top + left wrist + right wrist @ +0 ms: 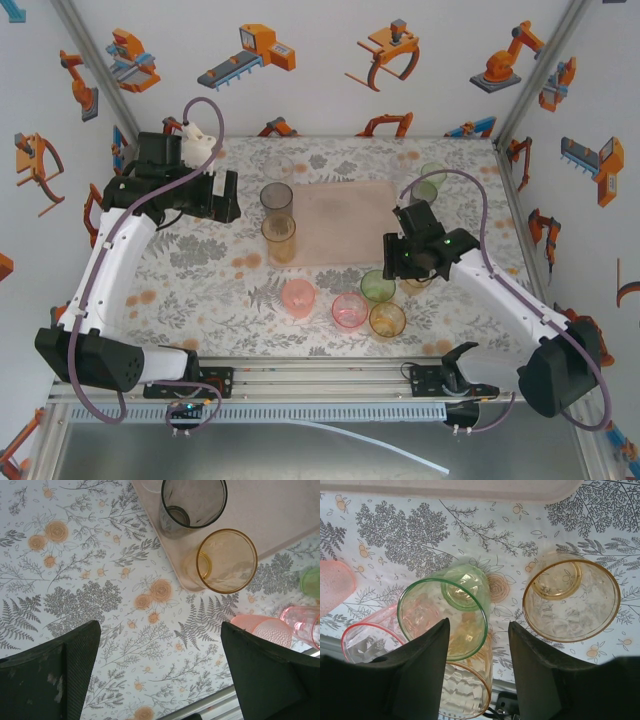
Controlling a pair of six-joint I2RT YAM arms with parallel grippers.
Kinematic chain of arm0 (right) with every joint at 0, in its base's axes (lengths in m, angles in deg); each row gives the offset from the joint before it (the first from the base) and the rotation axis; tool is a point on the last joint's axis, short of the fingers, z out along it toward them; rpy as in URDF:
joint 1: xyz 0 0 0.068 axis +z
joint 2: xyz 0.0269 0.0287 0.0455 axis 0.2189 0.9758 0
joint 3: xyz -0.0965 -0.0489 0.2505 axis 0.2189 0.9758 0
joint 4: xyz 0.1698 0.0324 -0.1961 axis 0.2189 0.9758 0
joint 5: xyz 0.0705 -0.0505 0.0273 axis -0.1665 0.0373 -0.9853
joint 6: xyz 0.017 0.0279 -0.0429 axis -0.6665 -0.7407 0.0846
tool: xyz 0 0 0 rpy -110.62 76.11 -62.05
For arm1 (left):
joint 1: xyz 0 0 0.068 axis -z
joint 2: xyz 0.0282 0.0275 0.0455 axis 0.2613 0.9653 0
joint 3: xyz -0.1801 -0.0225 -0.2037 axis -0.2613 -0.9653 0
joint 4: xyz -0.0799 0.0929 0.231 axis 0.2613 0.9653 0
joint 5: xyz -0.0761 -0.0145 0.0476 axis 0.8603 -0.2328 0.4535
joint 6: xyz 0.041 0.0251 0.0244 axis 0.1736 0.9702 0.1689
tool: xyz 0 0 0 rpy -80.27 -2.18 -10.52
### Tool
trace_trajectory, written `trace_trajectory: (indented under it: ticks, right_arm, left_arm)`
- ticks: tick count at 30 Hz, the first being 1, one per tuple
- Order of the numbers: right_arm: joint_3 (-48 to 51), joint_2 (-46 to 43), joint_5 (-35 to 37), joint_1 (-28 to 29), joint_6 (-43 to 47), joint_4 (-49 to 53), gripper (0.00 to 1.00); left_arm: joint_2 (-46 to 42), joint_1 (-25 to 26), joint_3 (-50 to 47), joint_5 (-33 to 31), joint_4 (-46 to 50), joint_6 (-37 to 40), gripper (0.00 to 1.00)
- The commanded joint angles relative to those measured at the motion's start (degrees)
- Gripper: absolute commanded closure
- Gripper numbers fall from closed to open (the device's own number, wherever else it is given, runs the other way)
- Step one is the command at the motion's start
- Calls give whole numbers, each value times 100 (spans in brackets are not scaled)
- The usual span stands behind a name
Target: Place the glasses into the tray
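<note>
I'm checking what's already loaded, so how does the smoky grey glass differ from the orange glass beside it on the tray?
The smoky grey glass is dark-tinted, while the orange glass is amber. The grey glass stands farther back along the left edge of the tray, and the orange glass sits at its near left corner. Both are tall, upright and empty.

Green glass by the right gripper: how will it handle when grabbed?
Green glass looks thin, empty, translucent: probably light, may flex if squeezed. Smooth wall may slip. Red-rimmed pink glass stands close, so a push likely shifts both.
</note>
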Motion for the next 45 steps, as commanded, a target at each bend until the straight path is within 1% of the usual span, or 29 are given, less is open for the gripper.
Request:
trace_trajectory:
  ticks: [1, 15, 24, 33, 37, 45]
  right_arm:
    - [8, -16, -59, 38, -35, -154, 53]
    - [13, 13, -83, 135, 40, -33, 53]
    - [-20, 273, 117, 236, 68, -21, 53]
    - [57, 388, 315, 320, 32, -105, 57]
    - [165, 376, 485, 329, -55, -133, 59]
    - [276, 428, 400, 337, -99, -324, 63]
  left_arm:
    - [-78, -71, -34, 190, 67, -49, 2]
    - [-144, -117, -95, 239, 34, -39, 2]
    - [-113, -133, -132, 271, 14, -47, 2]
    - [-117, -131, -174, 280, 5, -47, 1]
    - [-157, -161, -216, 125, -39, -58, 1]
    - [-184, -179, -231, 234, -47, -72, 1]
